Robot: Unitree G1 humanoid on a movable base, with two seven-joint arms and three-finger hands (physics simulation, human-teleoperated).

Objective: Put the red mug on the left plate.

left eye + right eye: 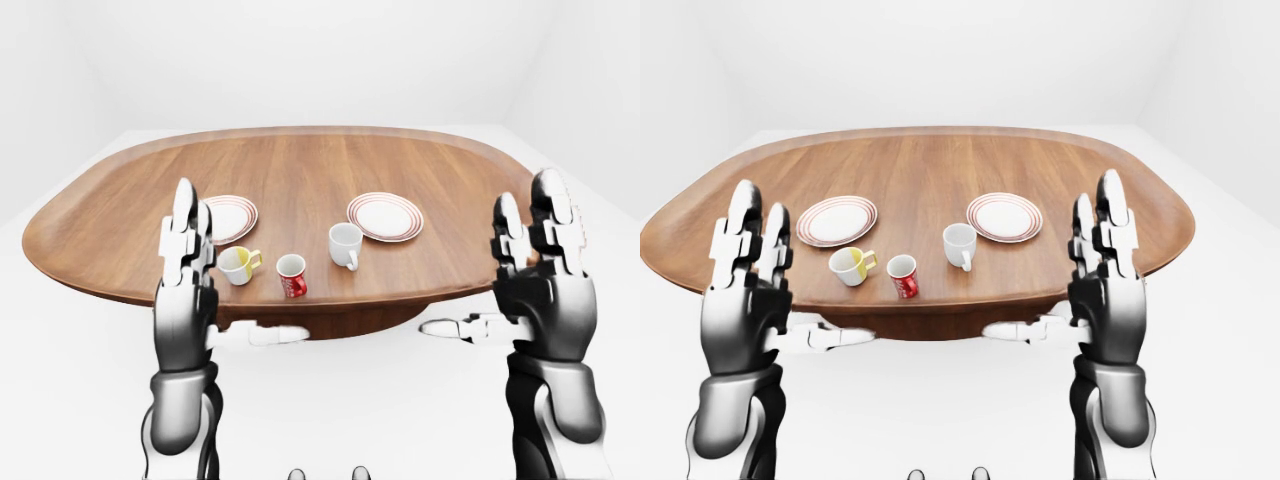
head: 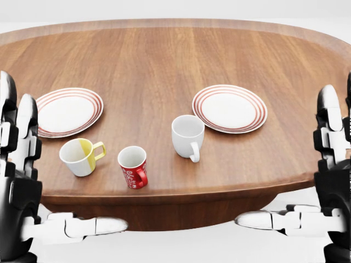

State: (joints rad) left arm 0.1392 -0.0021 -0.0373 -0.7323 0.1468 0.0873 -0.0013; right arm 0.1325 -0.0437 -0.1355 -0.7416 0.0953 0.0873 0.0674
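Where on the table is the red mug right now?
In the head view, the red mug stands near the table's bottom edge, between the yellow mug and the white mug.
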